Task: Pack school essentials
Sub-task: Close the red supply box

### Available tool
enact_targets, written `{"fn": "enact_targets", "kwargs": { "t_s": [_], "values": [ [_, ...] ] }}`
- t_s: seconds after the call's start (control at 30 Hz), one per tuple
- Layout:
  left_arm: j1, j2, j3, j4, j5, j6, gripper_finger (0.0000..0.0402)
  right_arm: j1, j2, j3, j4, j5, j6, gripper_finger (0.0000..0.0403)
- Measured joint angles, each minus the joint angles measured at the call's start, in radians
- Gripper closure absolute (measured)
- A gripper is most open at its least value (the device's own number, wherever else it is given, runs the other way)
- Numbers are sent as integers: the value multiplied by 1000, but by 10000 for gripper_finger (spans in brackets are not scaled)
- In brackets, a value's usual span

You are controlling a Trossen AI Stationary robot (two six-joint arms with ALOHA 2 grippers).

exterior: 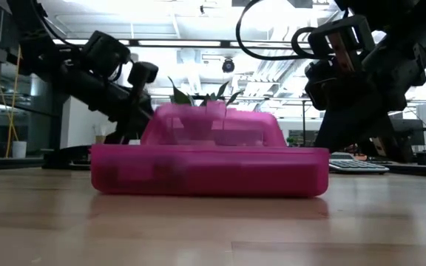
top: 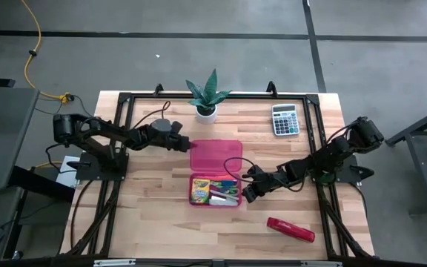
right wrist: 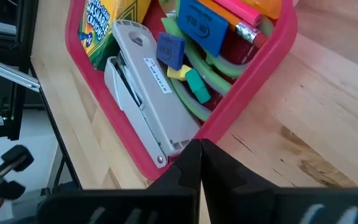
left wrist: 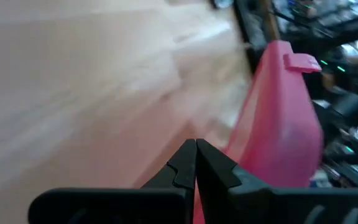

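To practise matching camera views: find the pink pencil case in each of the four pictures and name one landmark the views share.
High view: pink pencil case at table centre, lid open.
Low view: pencil case fills the middle, side-on.
Left wrist view: its raised lid just beyond the shut left gripper.
Right wrist view: its packed tray beyond the shut right gripper.
Shared landmark: the wooden table.

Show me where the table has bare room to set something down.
Free: the wide near-left stretch left of the pink case, and the strip between plant and calculator. Crowded: around the case, with left gripper and right gripper at its edges, stapler near-right.
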Motion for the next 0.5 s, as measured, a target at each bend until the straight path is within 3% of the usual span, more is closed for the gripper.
{"fn": "enact_targets", "kwargs": {
  "t_s": [0.3,0.5],
  "values": [
    [-1,-5,0,129,177,13,401,0,0,0,0,1,-9,403],
    [-1,-6,0,190,232,-13,401,0,0,0,0,2,-18,403]
  ]
}}
